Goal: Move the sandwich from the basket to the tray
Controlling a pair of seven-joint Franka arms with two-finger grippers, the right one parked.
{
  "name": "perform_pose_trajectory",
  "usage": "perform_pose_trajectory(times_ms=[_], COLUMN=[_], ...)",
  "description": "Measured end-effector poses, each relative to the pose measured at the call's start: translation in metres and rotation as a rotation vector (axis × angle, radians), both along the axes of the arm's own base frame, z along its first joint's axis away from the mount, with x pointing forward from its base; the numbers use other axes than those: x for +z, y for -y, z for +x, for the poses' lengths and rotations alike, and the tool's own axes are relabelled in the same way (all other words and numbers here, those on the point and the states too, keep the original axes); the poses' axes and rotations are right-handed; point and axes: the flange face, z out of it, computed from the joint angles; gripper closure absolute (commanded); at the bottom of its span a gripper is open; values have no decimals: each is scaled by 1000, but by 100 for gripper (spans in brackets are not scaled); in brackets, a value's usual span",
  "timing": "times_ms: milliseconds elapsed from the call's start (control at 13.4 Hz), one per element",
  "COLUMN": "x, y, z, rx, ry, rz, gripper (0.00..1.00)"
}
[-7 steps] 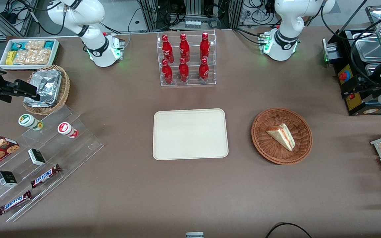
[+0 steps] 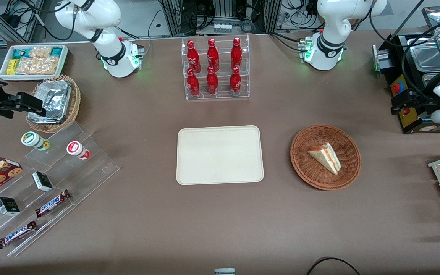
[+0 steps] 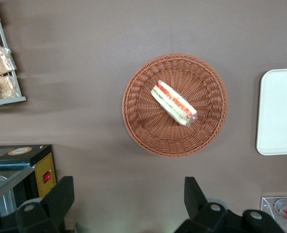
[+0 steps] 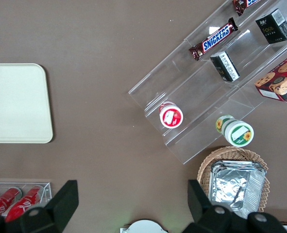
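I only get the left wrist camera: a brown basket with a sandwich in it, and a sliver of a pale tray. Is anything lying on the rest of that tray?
Observer: No. In the front view the whole tray shows, and nothing lies on it.
Operator: And where is the claw compared with the basket?
Observer: The gripper, open, hangs near the black control box at the working arm's end of the table. It is farther from the front camera than the basket and not over it.
Operator: What else is near the tray?
Observer: A clear rack of six red bottles stands farther from the front camera than the tray.
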Motion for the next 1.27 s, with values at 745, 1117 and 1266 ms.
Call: perform_pose_trajectory(times_ms=[745,1117,1266], x=[-211,-278,-297], y=[64,89,90], z=[-26,-21,-18], rx=[472,561,563], ry=[109,94,88], rz=[-7,-15,-17], gripper=[0,0,0])
